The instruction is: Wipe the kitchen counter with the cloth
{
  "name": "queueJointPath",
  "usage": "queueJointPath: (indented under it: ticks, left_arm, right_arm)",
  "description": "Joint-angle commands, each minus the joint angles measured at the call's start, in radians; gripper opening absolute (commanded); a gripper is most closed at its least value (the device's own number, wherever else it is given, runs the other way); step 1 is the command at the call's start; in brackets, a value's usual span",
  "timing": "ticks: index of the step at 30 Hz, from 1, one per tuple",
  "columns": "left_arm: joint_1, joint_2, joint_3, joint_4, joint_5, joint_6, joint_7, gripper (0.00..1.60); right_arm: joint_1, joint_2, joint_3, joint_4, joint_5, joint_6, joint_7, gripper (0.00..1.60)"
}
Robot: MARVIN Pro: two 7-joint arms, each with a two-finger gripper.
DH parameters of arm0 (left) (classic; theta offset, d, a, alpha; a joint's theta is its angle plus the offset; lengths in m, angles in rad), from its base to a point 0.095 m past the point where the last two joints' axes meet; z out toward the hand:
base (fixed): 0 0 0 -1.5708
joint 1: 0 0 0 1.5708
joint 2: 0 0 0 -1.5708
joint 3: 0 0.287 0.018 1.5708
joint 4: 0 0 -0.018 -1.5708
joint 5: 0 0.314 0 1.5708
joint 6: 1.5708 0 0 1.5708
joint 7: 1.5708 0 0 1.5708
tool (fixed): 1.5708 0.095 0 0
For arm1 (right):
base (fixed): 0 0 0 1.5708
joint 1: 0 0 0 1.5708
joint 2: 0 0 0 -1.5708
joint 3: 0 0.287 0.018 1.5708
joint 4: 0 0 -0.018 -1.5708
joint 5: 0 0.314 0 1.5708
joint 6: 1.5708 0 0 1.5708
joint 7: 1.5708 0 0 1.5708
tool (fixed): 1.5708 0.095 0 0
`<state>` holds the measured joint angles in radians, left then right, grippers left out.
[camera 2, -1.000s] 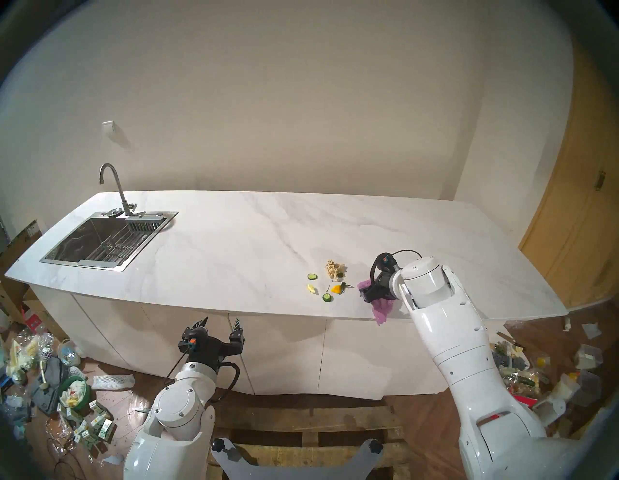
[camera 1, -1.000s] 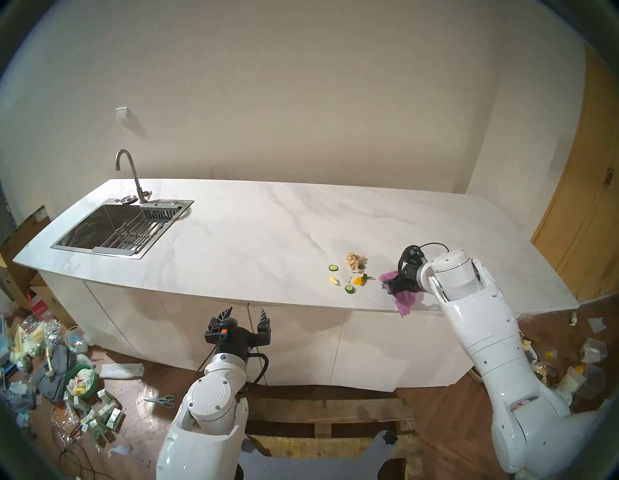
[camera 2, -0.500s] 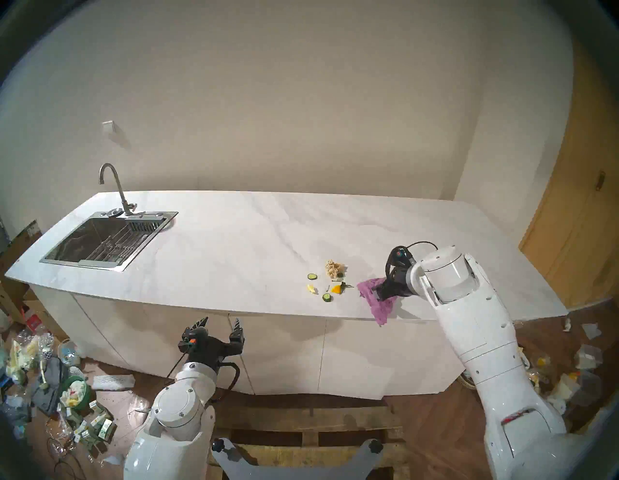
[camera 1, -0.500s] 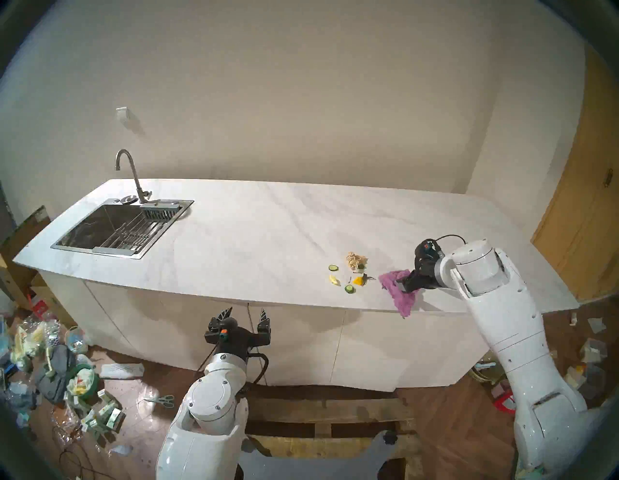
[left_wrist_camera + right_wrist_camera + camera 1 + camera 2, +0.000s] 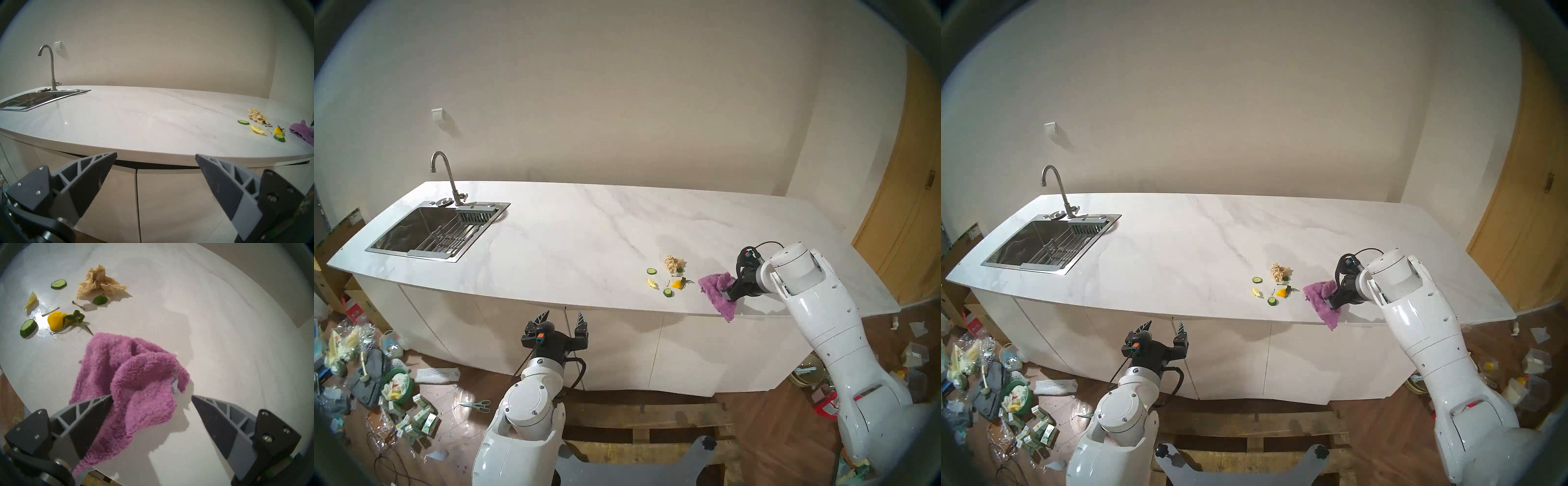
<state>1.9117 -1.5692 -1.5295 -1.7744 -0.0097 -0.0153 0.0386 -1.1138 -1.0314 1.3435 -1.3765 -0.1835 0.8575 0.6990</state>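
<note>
The left end effector (image 5: 562,317) hangs low in front of the cabinet doors, fingers pointing forward and spread wide, holding nothing. On the bench (image 5: 572,237), food scraps (image 5: 670,275) lie just left of the purple cloth (image 5: 717,292), which is rumpled at the near edge with one corner drooping over it. The right arm reaches in from the right, wrist angled down; the right end effector (image 5: 151,399) is wide open, one finger (image 5: 95,412) touching the cloth, the other clear of it.

Kitchen counter (image 5: 572,237): purple cloth (image 5: 716,292), food scraps (image 5: 670,275), near front edge.
</note>
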Motion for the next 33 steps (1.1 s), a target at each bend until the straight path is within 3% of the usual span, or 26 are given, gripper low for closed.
queueJointPath:
  ticks: [1, 6, 16, 17, 18, 19, 24, 27, 33]
  left_arm:
    - [-0.005, 0.002, 0.002, -0.028, -0.002, -0.005, -0.005, 1.6]
    - [-0.004, 0.002, 0.002, -0.029, -0.003, -0.004, -0.006, 1.6]
    - [-0.004, 0.002, 0.002, -0.029, -0.003, -0.004, -0.006, 1.6]
    - [-0.004, 0.002, 0.002, -0.029, -0.003, -0.004, -0.006, 1.6]
    - [-0.004, 0.002, 0.002, -0.029, -0.003, -0.004, -0.006, 1.6]
    - [-0.004, 0.002, 0.002, -0.029, -0.003, -0.004, -0.006, 1.6]
    - [-0.004, 0.002, 0.002, -0.029, -0.003, -0.004, -0.005, 1.6]
    - [-0.005, 0.002, 0.002, -0.029, -0.003, -0.005, -0.005, 1.6]
    - [-0.006, 0.002, 0.002, -0.027, -0.002, -0.006, -0.004, 1.6]
  right_arm:
    - [0.063, -0.012, -0.053, -0.001, -0.015, 0.011, 0.029, 1.6]
    - [0.05, -0.004, -0.107, 0.025, -0.052, -0.005, 0.02, 1.6]
    - [0.069, -0.013, -0.092, 0.115, -0.065, -0.072, -0.036, 1.6]
    - [0.063, -0.012, -0.089, 0.114, -0.06, -0.07, -0.032, 0.85]
    - [0.055, -0.011, -0.087, 0.11, -0.059, -0.073, -0.036, 0.32]
    - [0.046, 0.0, -0.1, 0.099, -0.065, -0.086, -0.031, 0.01]
    - [-0.007, 0.017, -0.098, 0.04, -0.051, -0.106, -0.016, 0.0]
    - [-0.051, 0.012, -0.059, -0.033, -0.034, -0.134, -0.052, 0.0]
    - [-0.06, -0.01, 0.015, -0.13, 0.006, -0.127, -0.076, 0.0]
